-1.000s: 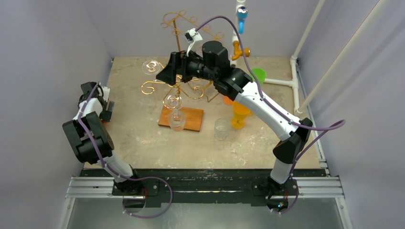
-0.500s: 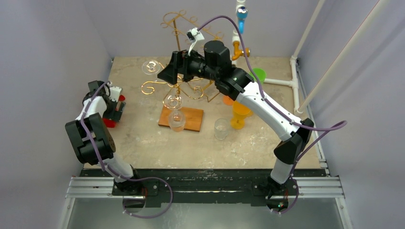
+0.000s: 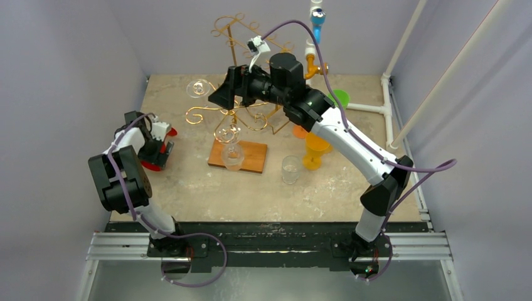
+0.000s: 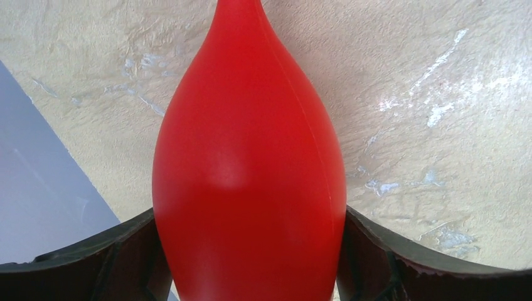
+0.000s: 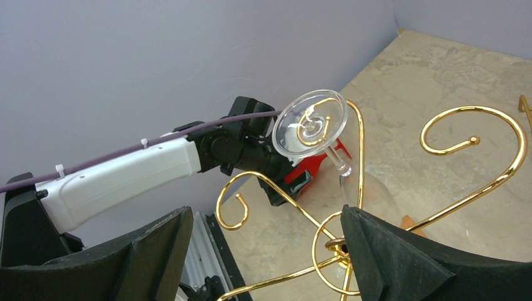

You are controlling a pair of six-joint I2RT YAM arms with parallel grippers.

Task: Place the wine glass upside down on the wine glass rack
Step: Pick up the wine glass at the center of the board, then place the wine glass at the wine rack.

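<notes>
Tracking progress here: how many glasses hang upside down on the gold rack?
2. One clear glass hangs far left on the rack; a second glass at its near side, over the wooden base. The right arm covers part, so more may be hidden.

A wide strip of bare table [image 3: 207, 194] is lying open in front of the wooden base [image 3: 251, 158]; a gripper could pass there freely. The gold rack [image 3: 233, 116] is spreading its curls sideways, with a clear glass [image 3: 232, 155] hanging at its front. The right arm [image 3: 339, 135] is stretching over the rack from the right. A clear cup [image 3: 290, 169] and an orange glass [image 3: 315, 149] are blocking the ground right of the base. The left gripper [image 3: 160, 143], closing on a red glass [image 4: 248, 175], is filling the left side.
</notes>
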